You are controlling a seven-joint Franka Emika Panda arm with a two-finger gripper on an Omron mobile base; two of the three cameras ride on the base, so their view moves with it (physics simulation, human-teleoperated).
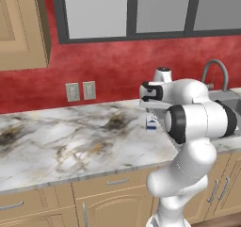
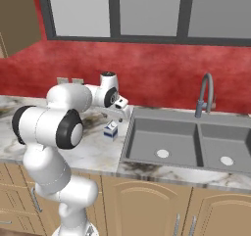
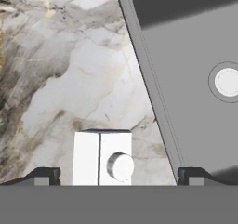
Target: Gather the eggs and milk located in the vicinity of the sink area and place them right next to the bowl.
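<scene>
- While the claw (image 3: pixel 118 174) hangs over the marbled bench (image 1: pixel 70 141), that bench is the widest thing beneath it, running away from the claw on the side away from the sink and passing under it to the sink's rim.
- The sink area (image 2: pixel 188 144), a grey metal double basin let into the bench, lies just beside the claw; in the hand view its near wall slants down past one fingertip (image 3: pixel 195 175), and a round pale drain (image 3: pixel 228 82) shows in the basin floor farther off.
- The tall curved faucet (image 2: pixel 205 94) stands behind the basins, well apart from the claw, against the red wall (image 2: pixel 162 68).
- Two pale wall outlets (image 1: pixel 80 91) sit on that wall, well off on the claw's other side from the sink.
- The white arm (image 1: pixel 195 122) bends over the bench edge and carries the claw above the strip of bench next to the sink.
- The claw's jaws stand fully apart and hold nothing; both dark tips rise at the bottom of the hand view with a wide gap between them.
- The milk (image 3: pixel 102 157), a small white carton with blue markings, stands upright on the bench directly below the claw, within the gap between the tips and touching neither, just beside the sink's rim.
- A round white cap (image 3: pixel 120 166) sits on the carton's top, facing the claw.
</scene>
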